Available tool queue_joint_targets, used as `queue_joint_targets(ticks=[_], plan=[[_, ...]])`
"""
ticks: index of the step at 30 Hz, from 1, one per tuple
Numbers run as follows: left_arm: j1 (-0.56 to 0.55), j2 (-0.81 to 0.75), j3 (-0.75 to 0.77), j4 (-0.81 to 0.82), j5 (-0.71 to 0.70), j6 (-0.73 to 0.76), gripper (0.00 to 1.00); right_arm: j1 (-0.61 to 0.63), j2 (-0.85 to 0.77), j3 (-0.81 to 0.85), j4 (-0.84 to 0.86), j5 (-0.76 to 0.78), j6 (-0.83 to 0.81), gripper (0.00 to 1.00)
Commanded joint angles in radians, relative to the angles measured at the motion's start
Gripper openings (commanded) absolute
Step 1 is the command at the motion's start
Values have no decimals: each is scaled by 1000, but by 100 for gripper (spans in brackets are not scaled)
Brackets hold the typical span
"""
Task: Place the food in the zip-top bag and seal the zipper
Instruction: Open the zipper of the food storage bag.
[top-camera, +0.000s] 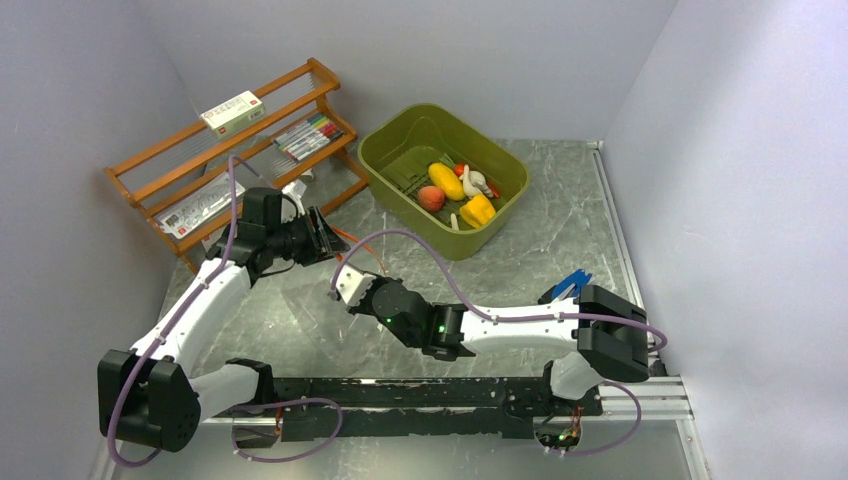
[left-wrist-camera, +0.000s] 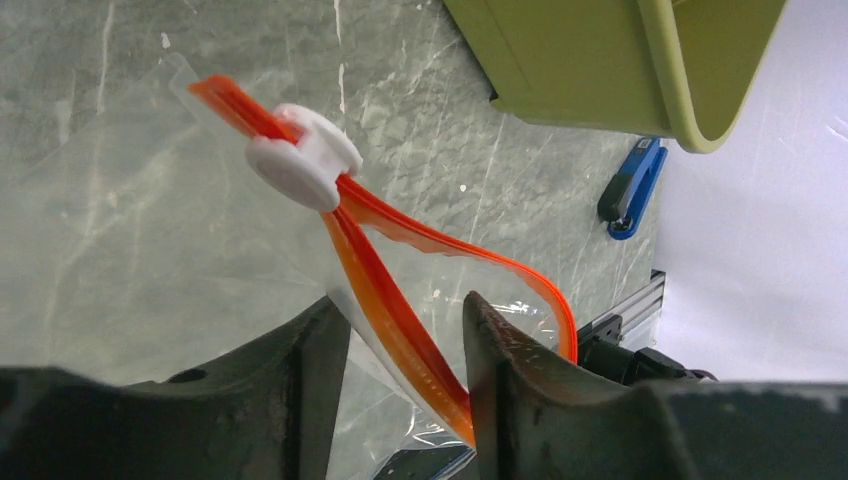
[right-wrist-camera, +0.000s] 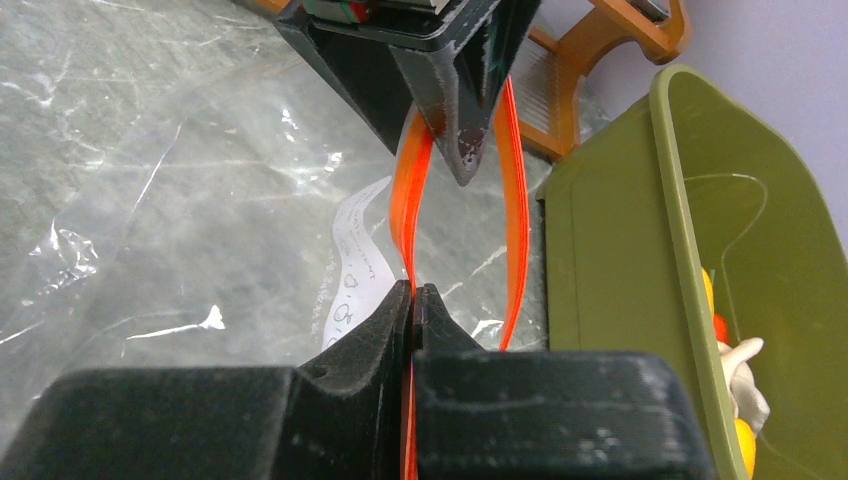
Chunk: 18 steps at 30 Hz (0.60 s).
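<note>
The clear zip-top bag (top-camera: 292, 312) lies on the table between my arms, its mouth lifted. Its red-orange zipper (top-camera: 360, 250) is split into two strips with a white slider (left-wrist-camera: 305, 165) at the far end. My left gripper (top-camera: 320, 238) is open, and one zipper strip (left-wrist-camera: 390, 300) runs between its fingers (left-wrist-camera: 500, 360), touching the right one. My right gripper (right-wrist-camera: 413, 288) is shut on a zipper strip (right-wrist-camera: 410, 190); the other strip (right-wrist-camera: 515, 200) hangs free beside it. The food (top-camera: 446, 182), yellow, red-orange and white pieces, lies in the olive-green basket (top-camera: 395, 127).
The basket stands at the back centre and close on the right in the right wrist view (right-wrist-camera: 610, 300). A wooden rack (top-camera: 190, 150) with markers (top-camera: 308, 135) and a white box (top-camera: 232, 112) is at the back left. A blue object (top-camera: 568, 287) lies at the right.
</note>
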Motion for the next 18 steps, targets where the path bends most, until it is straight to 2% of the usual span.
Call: queue_joint_targets(ticks=[1,4,5,9,11,14,18], plan=[[1,0,-13,-10,-8,21,38,6,6,22,29,20,10,0],[-1,-17,-8,-4,-18,54,11,7,17,37,-19,23,57,0],[-2,-24,-4,-8,-26,63,8,8,23,53,-55,31,89,0],[-1,-58,-21,22,2,81,7,5,-9,93,-142,-9,203,30],[-2,-69,-44,57,43,77,7,-2,-43,130,-160,-46,270,41],[-2,-86,-75,105,88,69,7,-36,-74,177,-229,-78,394,47],[-2,-108,-91,139,141,77,7,-95,-84,233,-324,-97,535,46]])
